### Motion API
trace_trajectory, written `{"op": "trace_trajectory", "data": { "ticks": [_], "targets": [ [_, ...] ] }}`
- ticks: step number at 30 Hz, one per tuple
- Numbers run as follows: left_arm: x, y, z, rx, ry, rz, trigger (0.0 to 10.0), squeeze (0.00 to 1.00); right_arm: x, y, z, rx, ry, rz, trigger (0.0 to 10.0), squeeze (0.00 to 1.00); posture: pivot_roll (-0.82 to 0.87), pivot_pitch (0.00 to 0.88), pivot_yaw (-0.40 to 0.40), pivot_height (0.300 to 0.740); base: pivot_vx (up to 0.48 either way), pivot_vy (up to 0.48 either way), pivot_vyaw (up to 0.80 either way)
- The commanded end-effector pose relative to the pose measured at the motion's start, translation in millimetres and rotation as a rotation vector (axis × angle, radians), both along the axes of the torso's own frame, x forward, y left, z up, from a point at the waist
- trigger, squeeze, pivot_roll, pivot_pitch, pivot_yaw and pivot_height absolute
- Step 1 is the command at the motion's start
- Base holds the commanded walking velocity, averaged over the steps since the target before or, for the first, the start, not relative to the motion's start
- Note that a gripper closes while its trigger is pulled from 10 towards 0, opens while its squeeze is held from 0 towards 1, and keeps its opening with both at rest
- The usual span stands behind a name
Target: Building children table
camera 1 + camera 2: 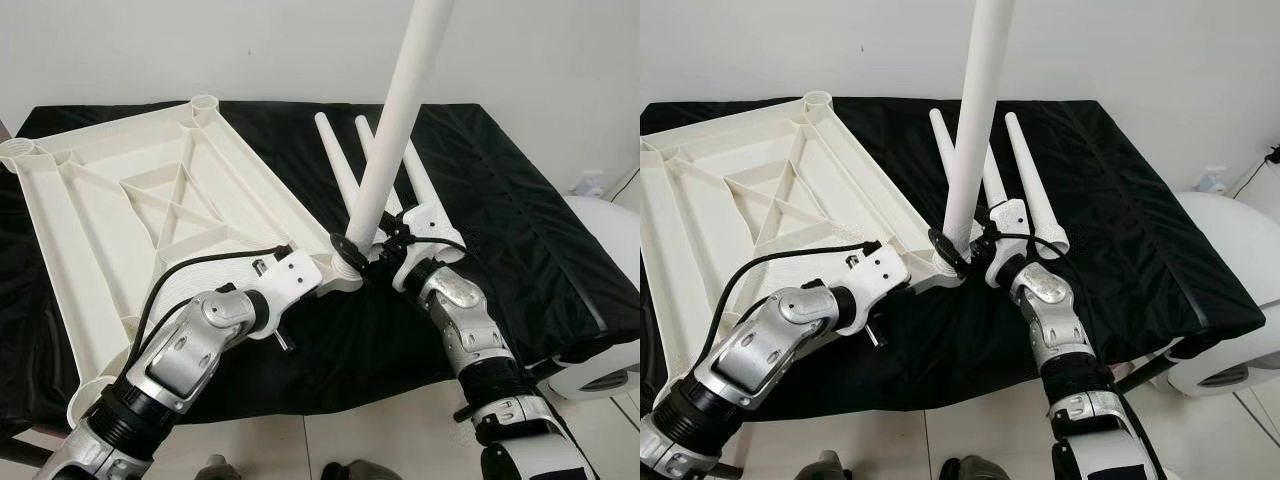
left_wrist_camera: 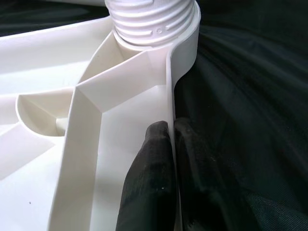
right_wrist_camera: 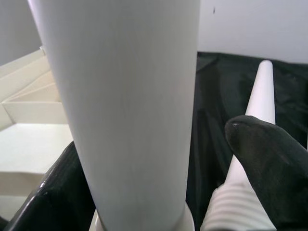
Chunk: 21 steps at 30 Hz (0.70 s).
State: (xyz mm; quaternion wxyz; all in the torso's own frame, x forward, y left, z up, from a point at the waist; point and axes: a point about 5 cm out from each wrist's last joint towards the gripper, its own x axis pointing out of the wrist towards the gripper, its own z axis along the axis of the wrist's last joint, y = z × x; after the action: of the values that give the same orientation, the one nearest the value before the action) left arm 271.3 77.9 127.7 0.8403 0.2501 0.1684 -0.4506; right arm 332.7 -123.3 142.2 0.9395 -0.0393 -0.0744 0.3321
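A white plastic tabletop (image 1: pixel 150 190) lies upside down on a black cloth. One white table leg (image 1: pixel 395 120) stands upright in the tabletop's near right corner socket (image 2: pixel 154 19). My right gripper (image 1: pixel 362 250) is open around the base of that leg; in the right wrist view one finger (image 3: pixel 57 192) lies against the leg (image 3: pixel 125 96) and the other finger (image 3: pixel 264 163) stands a little off it. My left gripper (image 1: pixel 330 280) is shut on the tabletop's rim (image 2: pixel 169 96) just beside the socket. Three loose legs (image 1: pixel 1035 190) lie on the cloth behind my right gripper.
The black cloth (image 1: pixel 520 200) covers a low table that ends at the front, with tiled floor (image 1: pixel 350 440) below. A white rounded object (image 1: pixel 610 260) stands at the right edge. Empty leg sockets (image 1: pixel 203 102) sit at the tabletop's far corners. A white wall is behind.
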Motion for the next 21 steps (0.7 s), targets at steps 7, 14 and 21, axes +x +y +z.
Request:
{"op": "trace_trajectory", "data": {
  "ticks": [7,14,21],
  "targets": [
    [-4.2,6.1,-24.8,0.099,0.104,0.005,10.0,0.0,3.6,-5.1,6.5,0.01,-0.034,-0.007,10.0,0.0,0.04,0.0,-0.061,0.74,0.0,0.0,0.0],
    [-4.8,5.6,-26.6,0.088,0.127,0.019,10.0,1.0,3.6,-4.8,6.7,0.008,-0.038,0.001,10.0,0.0,0.03,0.001,-0.064,0.74,0.0,0.0,0.0],
    [-2.6,5.3,-27.9,0.112,0.114,0.017,10.0,0.0,3.8,-4.8,6.4,0.008,-0.042,0.005,10.0,0.0,0.03,0.002,-0.064,0.74,0.0,0.0,0.0]
  ]
}}
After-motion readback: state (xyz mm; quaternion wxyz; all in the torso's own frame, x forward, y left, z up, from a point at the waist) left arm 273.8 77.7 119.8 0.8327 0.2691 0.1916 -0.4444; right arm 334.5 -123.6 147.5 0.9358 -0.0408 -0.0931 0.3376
